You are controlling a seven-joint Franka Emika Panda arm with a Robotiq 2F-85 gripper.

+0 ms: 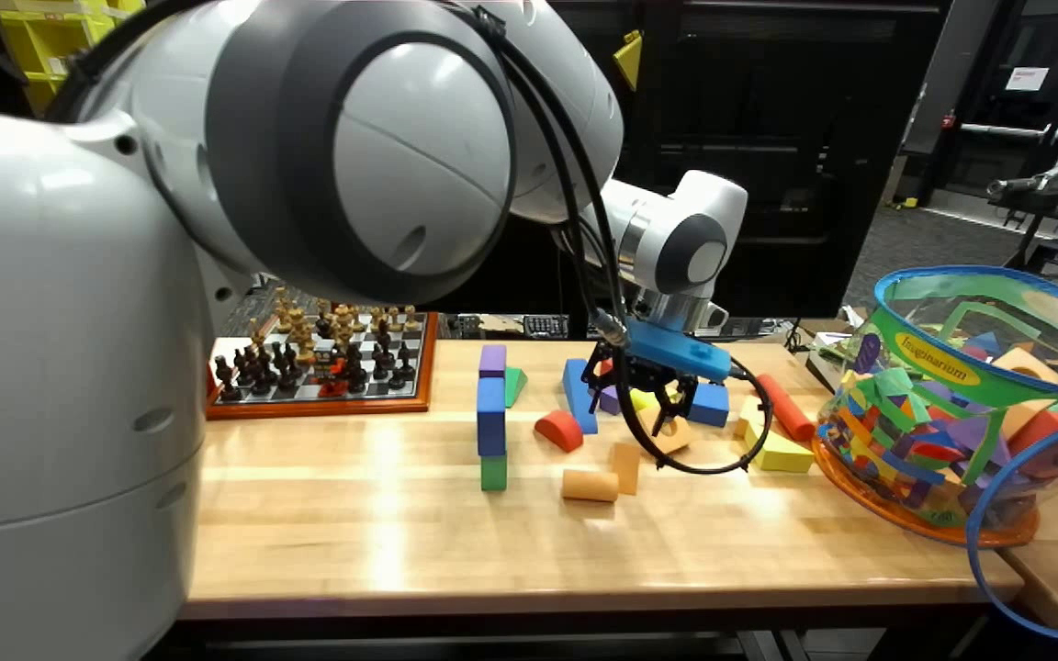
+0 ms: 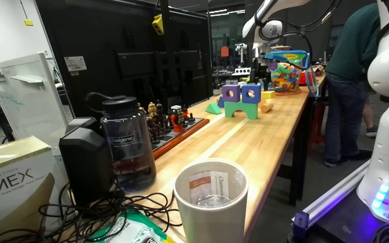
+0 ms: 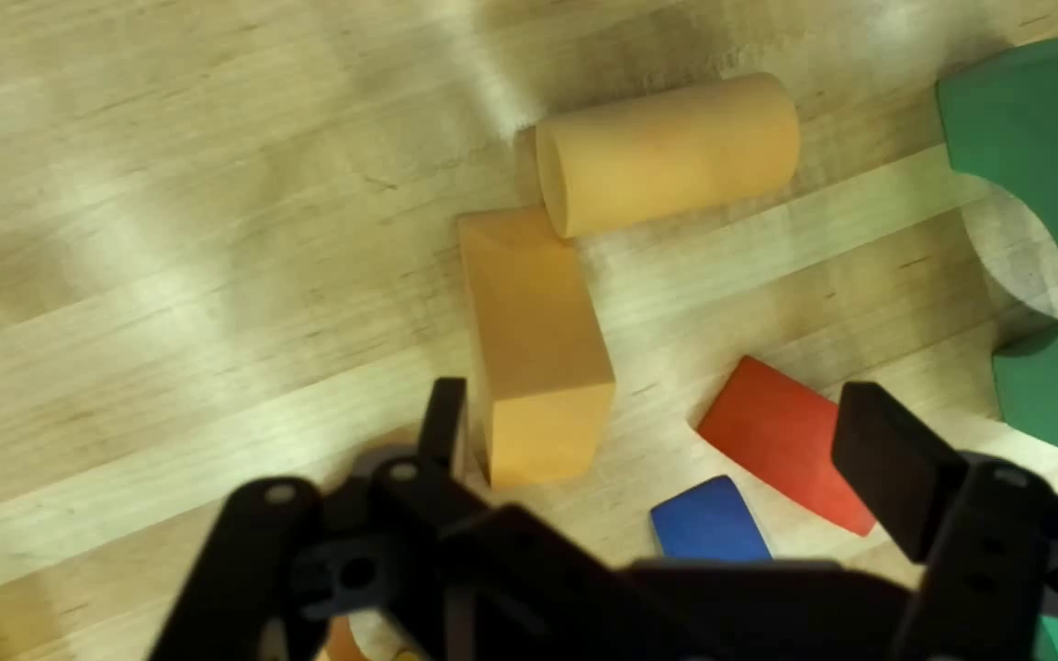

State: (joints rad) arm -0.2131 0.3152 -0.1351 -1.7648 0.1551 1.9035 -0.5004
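The black two-fingered claw (image 3: 653, 408) is spread wide at the bottom of the wrist view. The smooth orange rectangular block (image 3: 543, 317) sits mid-frame, near the finger at left, orange cylinder (image 3: 671, 156) just above it. Only an exterior view shows the round holes in the purple square block (image 2: 236, 93) and blue square block (image 2: 258, 94) atop the green arch (image 2: 241, 106), upper right of centre; wrist cam just gets the arch, far right.

Brt glare on tbl (image 1: 386, 528), soft shadows
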